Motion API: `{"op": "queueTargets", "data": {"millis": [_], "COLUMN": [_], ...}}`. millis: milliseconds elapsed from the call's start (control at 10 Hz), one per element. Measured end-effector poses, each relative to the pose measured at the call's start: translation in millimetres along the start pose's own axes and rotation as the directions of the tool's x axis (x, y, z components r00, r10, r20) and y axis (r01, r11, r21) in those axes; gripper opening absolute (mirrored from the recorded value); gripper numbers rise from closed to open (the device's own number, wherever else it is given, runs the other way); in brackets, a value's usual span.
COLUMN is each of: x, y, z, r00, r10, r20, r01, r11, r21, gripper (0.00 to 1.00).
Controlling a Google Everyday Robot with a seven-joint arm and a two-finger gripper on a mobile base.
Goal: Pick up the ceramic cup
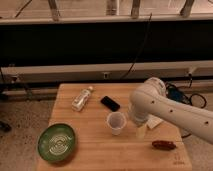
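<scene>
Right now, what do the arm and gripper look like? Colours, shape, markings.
The arm is a thick, rounded, off-white shell with a bulbous joint and a row of small dark dots along it. No cables or labels show on it. The gripper, pale yellowish, sits just beside the cup.

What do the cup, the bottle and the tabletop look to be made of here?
The ceramic cup looks opaque, whitish and matte, which fits ceramic, though plastic is possible. The bottle seems clear plastic: its body is see-through. The table looks like light wood, with plank seams. The end effector hangs beside the cup, toward the picture's right.
</scene>
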Motion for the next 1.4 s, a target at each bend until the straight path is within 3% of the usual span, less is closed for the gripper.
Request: {"op": "queueTargets", "data": {"millis": [800, 1400], "x": [-24.6, -25.8], "y": [-13.7, -18.7], "z": [35.0, 54.5], "r00": [0.994, 0.991], "r10": [-0.110, -0.127], "r20": [0.029, 0.039], "r01": [0.111, 0.129], "r11": [0.993, 0.991], "r21": [-0.030, -0.040], "gripper": [0.80, 0.80]}}
